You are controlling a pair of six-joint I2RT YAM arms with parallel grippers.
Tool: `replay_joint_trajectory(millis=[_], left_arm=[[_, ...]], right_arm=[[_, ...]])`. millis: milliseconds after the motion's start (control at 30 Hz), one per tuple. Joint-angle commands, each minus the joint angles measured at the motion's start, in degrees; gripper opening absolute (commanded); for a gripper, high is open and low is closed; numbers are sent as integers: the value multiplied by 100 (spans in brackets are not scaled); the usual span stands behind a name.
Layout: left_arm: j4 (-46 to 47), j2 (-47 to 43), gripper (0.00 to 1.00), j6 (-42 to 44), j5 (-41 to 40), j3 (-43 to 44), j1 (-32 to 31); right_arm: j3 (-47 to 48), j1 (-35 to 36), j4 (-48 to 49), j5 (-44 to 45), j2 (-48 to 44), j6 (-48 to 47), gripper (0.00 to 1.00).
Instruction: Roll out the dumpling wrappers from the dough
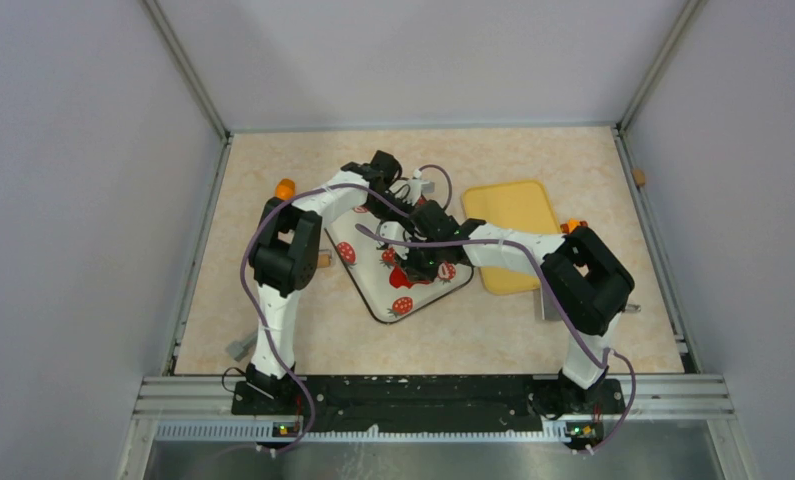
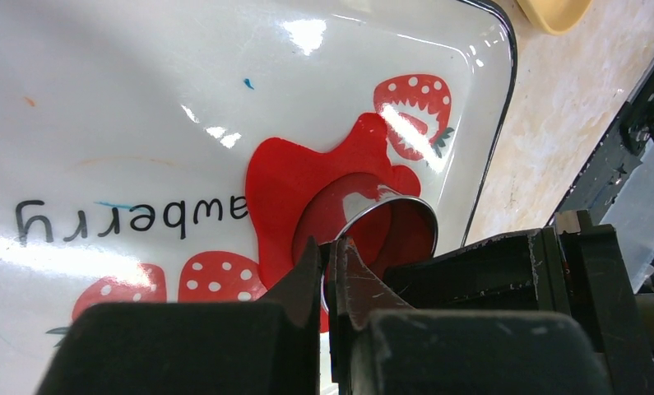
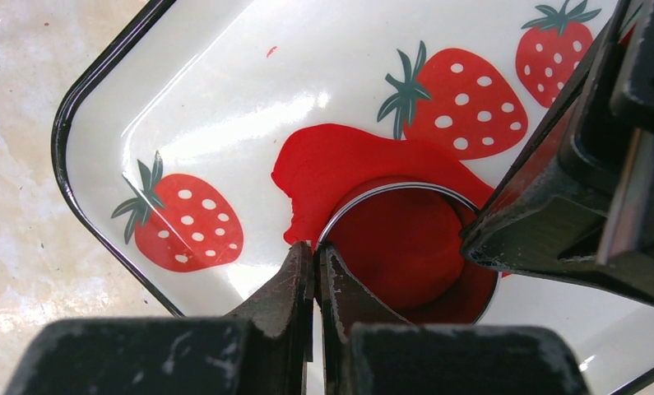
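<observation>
Inventory, 6 entries.
1. Tray (image 3: 249, 90): white, black rim, printed strawberries, mid-table.
2. Dough (image 3: 340, 156): 1 flat, ragged red sheet on the tray floor, toward its near side.
3. Ring (image 3: 389, 186): 1 metal ring standing on the dough; red fills its inside.
4. Left gripper (image 2: 330, 255): fingers pressed together, pinching the ring's wall.
5. Right gripper (image 3: 313, 255): likewise pinching the ring's wall, at another point of the rim.
6. Yellow tray (image 1: 513, 210): just right of the tray.

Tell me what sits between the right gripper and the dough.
A metal ring cutter, its rim pinched by the right gripper, stands on the dough; right wrist view.
</observation>
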Motion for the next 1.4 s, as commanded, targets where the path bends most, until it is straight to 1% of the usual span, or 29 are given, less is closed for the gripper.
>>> replay_joint_trajectory(millis=[0,100,133,233,300,367,467,600,767,933,1167,1300,1367], left_arm=[[359,0,6,3,-47,5,-234],[356,-288,28,-187,-39,123,-148],[340,-371,33,-268,26,186,-87],[324,-621,41,-660,150,394,162],[336,-829,43,-862,259,492,439],[398,-1070,46,-974,139,479,681],[292,-1335,47,-924,38,458,1041],[-69,-1521,47,-661,-55,420,1418],[31,-1980,47,-739,40,-218,1800],[102,-2207,47,-774,82,-620,1912],[157,-2307,47,-846,133,-756,1914],[192,-2396,47,-813,42,-971,1914],[201,-2437,47,-788,12,-1105,1914]], right_arm=[[-105,131,19,127,352,94,0],[-128,138,-33,167,301,56,0],[-146,133,-43,176,295,48,0],[-147,134,-54,198,277,13,0],[-117,131,-52,214,260,-1,0],[-81,135,-57,233,244,-10,0],[-47,132,-77,234,237,-30,0],[83,131,-190,287,114,-77,0],[230,131,-376,375,-171,-223,0],[80,133,-376,388,-150,-375,0],[91,131,-438,289,-167,-498,0],[261,132,-564,86,-380,-448,12],[394,136,-649,8,-538,-447,15]])
